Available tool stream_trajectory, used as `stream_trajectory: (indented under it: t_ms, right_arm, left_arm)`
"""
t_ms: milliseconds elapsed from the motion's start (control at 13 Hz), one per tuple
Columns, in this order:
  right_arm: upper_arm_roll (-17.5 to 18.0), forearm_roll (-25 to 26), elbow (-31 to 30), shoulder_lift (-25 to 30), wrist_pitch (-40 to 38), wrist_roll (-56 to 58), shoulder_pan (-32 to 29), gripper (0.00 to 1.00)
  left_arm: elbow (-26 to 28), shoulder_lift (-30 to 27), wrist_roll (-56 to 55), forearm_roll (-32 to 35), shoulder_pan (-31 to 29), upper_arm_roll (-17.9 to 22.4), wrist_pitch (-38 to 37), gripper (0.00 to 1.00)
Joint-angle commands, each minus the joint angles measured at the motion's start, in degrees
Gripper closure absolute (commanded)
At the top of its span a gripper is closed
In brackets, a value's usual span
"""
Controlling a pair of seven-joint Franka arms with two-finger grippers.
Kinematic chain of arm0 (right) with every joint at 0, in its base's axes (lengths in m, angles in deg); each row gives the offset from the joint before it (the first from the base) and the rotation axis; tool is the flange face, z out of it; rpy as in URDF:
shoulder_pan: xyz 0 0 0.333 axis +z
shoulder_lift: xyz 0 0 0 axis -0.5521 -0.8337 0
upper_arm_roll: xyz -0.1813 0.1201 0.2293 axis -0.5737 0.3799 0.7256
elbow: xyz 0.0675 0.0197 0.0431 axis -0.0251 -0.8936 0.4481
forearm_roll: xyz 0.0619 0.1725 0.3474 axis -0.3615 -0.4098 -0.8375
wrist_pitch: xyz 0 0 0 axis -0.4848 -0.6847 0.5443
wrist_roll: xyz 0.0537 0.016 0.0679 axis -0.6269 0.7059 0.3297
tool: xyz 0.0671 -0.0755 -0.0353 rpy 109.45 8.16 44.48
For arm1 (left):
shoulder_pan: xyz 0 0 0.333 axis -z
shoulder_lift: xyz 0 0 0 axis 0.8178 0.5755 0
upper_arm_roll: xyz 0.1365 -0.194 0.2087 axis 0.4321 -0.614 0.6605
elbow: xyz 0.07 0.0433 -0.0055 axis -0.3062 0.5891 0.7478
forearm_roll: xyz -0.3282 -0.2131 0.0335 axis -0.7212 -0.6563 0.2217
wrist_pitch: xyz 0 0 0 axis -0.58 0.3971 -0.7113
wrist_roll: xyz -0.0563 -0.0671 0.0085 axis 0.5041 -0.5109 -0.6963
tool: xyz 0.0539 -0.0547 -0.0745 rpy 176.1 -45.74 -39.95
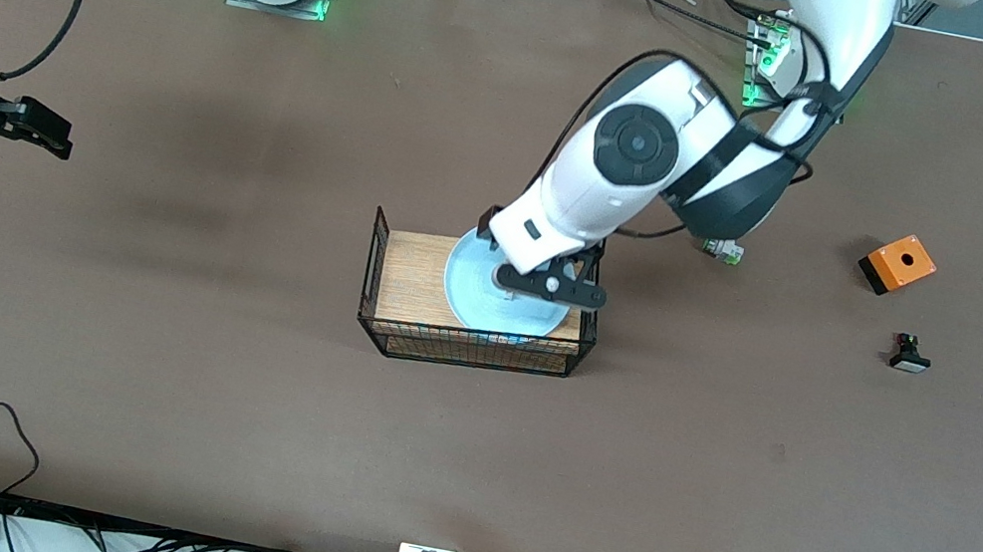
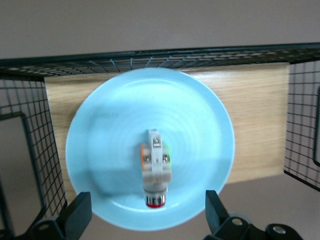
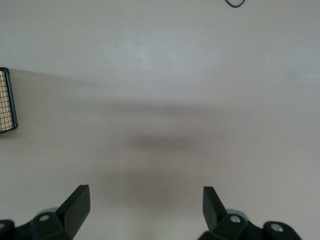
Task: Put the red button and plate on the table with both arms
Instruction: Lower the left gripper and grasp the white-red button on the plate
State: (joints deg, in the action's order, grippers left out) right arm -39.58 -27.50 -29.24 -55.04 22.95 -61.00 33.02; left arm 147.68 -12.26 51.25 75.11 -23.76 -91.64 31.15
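The light-blue plate point(image 1: 474, 288) lies on the wood top of the black wire rack point(image 1: 410, 277) in the middle of the table point(image 1: 228, 392). In the left wrist view the red button point(image 2: 156, 170) lies on the plate point(image 2: 110, 145), its red cap toward the gripper. My left gripper point(image 1: 542, 290) hangs well above the plate, open and empty, and the button sits between the lines of its fingers point(image 2: 80, 212). My right gripper point(image 1: 56, 137) waits open and empty above bare table at the right arm's end; it also shows in the right wrist view point(image 3: 145, 206).
An orange box point(image 1: 898, 264), a black part with a white cap point(image 1: 909, 355) and a white-green part point(image 1: 722, 250) lie toward the left arm's end. The rack has raised wire walls point(image 2: 30, 130). Its corner shows in the right wrist view point(image 3: 6, 100).
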Motion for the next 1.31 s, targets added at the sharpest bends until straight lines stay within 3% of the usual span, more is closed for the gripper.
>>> stream_trajectory:
  t_ms: [0, 308, 538, 615, 923, 1000, 1231]
  right_arm:
    - [0.26, 0.0, 0.74, -0.74, -1.04, -0.34, -0.21, 0.0]
    - [0.35, -0.17, 0.74, -1.35, -0.43, -0.51, 0.32, 0.0]
    - [0.27, -11.65, 0.56, -4.25, 2.28, -0.43, -0.38, 0.0]
    - [0.26, -12.91, 0.56, -5.39, 4.21, -0.43, -0.3, 0.0]
    - [0.44, -12.48, 0.73, -6.8, 6.43, -0.25, 0.4, 0.0]
    - [0.44, -12.48, 0.82, -6.72, 6.78, -0.25, 1.45, 0.0]
    - [0.62, -13.18, 3.53, -6.2, 6.26, -3.3, 5.23, 0.0]
  left_arm:
    - [-2.89, 3.5, -0.59, 0.94, 0.44, 0.75, 1.69, 0.0]
    - [-2.45, 4.21, -0.76, 4.18, 1.5, 0.75, 2.05, 0.0]
    - [-2.45, 5.17, -1.29, 6.3, 2.55, 0.66, 2.14, 0.01]
    - [-2.36, 5.17, -1.29, 6.3, 2.55, 0.66, 2.14, 0.01]
    - [-2.36, 6.22, -2.34, 6.39, 2.82, 0.66, 2.83, 0.06]
    - [-2.36, 6.23, -2.34, 6.39, 3.08, 0.66, 3.27, 0.11]
    - [-2.36, 6.14, -4.35, 6.39, 3.34, 0.66, 3.28, 0.54]
